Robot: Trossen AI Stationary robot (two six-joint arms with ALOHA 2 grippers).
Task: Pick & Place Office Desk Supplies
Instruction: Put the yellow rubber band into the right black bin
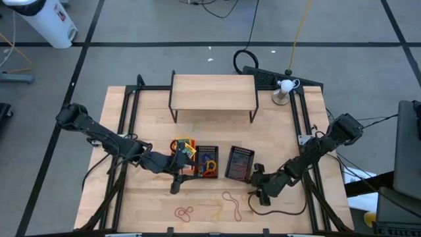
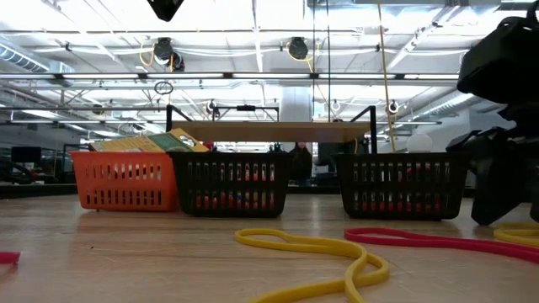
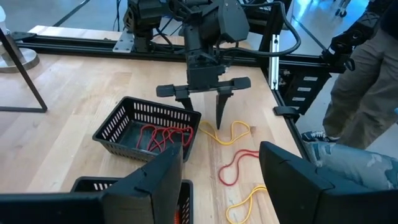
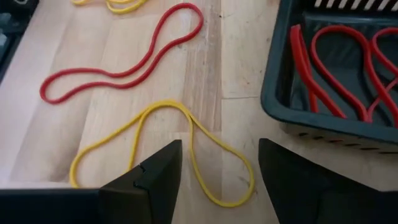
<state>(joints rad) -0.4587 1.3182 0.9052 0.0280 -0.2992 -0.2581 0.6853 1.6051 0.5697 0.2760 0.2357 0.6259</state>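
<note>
Three mesh bins stand in a row: an orange bin (image 1: 183,147) holding yellow-and-green packs (image 2: 152,143), a middle black bin (image 1: 207,162) with mixed rubber bands, and a right black bin (image 3: 146,127) with red bands (image 4: 339,59). On the wood beside the right bin lie a yellow band (image 4: 163,149) and a red band (image 4: 124,59). My right gripper (image 3: 204,104) stands open just above the yellow band, fingers slanting down. My left gripper (image 3: 221,180) hovers open above the orange and middle bins, holding nothing.
A light wooden shelf (image 1: 213,92) on black legs stands at the table's far side. Another red band (image 1: 184,212) lies near the front edge, and a second yellow band (image 3: 247,204) lies by the red one. A person's legs (image 3: 360,74) show beyond the table's front edge.
</note>
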